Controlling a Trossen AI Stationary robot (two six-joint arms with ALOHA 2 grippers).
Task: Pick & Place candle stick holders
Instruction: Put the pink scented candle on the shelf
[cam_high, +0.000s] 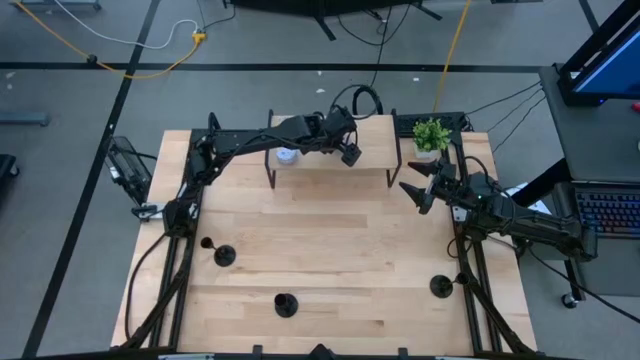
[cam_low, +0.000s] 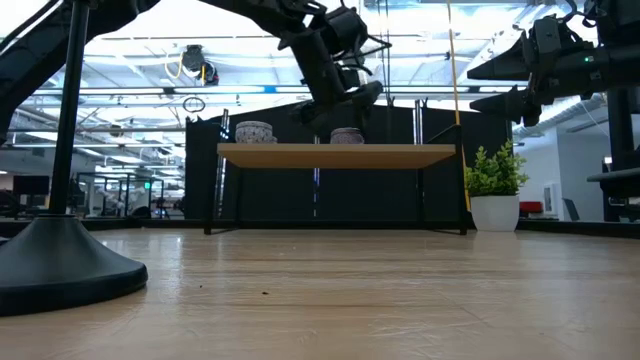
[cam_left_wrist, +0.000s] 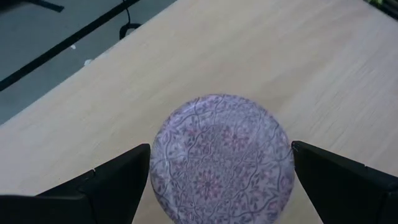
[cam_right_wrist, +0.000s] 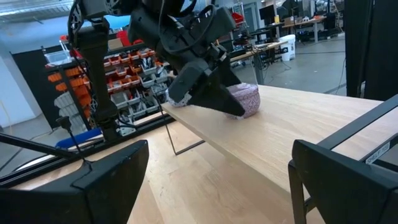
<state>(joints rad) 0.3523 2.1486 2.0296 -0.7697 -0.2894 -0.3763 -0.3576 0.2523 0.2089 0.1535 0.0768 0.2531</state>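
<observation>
Patterned tin (cam_left_wrist: 221, 158), potted plant (cam_high: 431, 134)

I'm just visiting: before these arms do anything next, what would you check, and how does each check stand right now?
1. Left gripper open: ok, fingers straddle the lilac patterned tin on the raised shelf.
2. Right gripper open and empty: ok.
3. Three candle stick holders upright on the table: ok.
4. Any holder gripped yet: not ok.
5. Left gripper at a holder: not ok, it is over a tin.
</observation>
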